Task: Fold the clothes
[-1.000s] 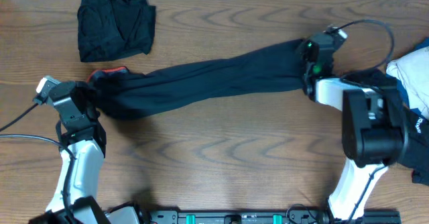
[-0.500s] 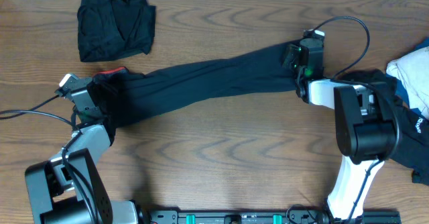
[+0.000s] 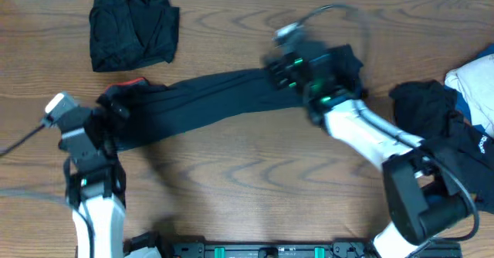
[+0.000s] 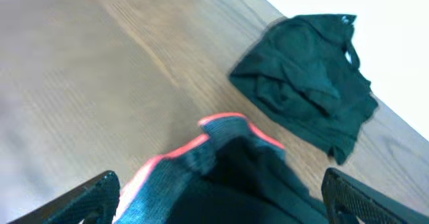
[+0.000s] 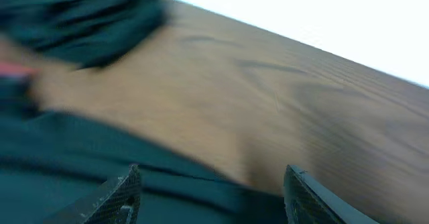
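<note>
The clothes' long black piece (image 3: 208, 96) lies stretched across the table, its coral-red band (image 3: 127, 83) at the left end. My left gripper (image 3: 108, 120) stands at that end, open. In the left wrist view the red-edged fabric (image 4: 221, 170) lies between the spread fingers (image 4: 94, 194) of my left gripper (image 4: 228, 200), which do not touch it. My right gripper (image 3: 282, 66) is blurred above the piece's right half. In the right wrist view my right gripper (image 5: 214, 197) is open over the black fabric (image 5: 100, 177).
A folded black garment (image 3: 131, 26) lies at the back left, also in the left wrist view (image 4: 308, 83). A heap of black (image 3: 432, 111), white (image 3: 472, 80) and blue clothes sits at the right edge. Bare wood table (image 3: 255, 173) spans the front.
Both grippers have opened and let go of the long black piece. The right arm has swung left along it. The left gripper has drawn back slightly from the red-banded end.
</note>
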{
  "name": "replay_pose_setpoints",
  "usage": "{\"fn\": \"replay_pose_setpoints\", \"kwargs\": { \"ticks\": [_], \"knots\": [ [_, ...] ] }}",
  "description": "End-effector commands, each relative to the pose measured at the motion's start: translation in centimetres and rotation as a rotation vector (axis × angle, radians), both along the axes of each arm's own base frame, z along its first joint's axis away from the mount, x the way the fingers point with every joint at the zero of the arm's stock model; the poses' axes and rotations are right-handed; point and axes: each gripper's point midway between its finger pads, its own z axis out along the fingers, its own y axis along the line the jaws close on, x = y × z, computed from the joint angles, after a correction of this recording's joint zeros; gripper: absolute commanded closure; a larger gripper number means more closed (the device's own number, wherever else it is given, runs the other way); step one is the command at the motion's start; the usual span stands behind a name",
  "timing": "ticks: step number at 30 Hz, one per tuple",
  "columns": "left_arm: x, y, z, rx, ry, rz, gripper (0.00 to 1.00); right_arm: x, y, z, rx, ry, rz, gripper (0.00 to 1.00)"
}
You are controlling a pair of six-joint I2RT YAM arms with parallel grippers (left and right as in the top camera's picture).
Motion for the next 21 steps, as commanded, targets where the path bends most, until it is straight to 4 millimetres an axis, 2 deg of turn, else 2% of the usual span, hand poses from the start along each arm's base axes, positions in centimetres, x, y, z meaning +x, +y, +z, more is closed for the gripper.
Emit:
{"fn": "replay_pose_setpoints", "kwargs": {
  "ticks": [1,6,10,11,13,21],
  "knots": [
    [-3.3,2.4,1.7,0.018,-0.036,0.196,0.03,-1.8,4.8,1.2,-0.080,-0.094,0.164,0.35],
    [-7.4,2.9,0.2,-0.095,-0.005,0.341,0.03,-3.9,9.8,1.5,-0.149,-0.125,0.304,0.36],
    [-9.4,2.8,-1.8,-0.156,0.074,0.404,0.02,-5.7,12.8,-0.2,-0.241,-0.101,0.438,0.35],
    [-9.7,2.7,-2.2,-0.160,0.092,0.407,0.00,-6.0,13.4,-0.9,-0.274,-0.103,0.469,0.33],
    [-10.1,2.5,-2.7,-0.180,0.111,0.421,0.02,-6.8,14.5,-2.2,-0.340,-0.122,0.534,0.28],
    [-11.0,2.0,-3.6,-0.227,0.135,0.458,0.02,-10.5,17.6,-6.8,-0.499,-0.174,0.707,0.27]
  ]
}}
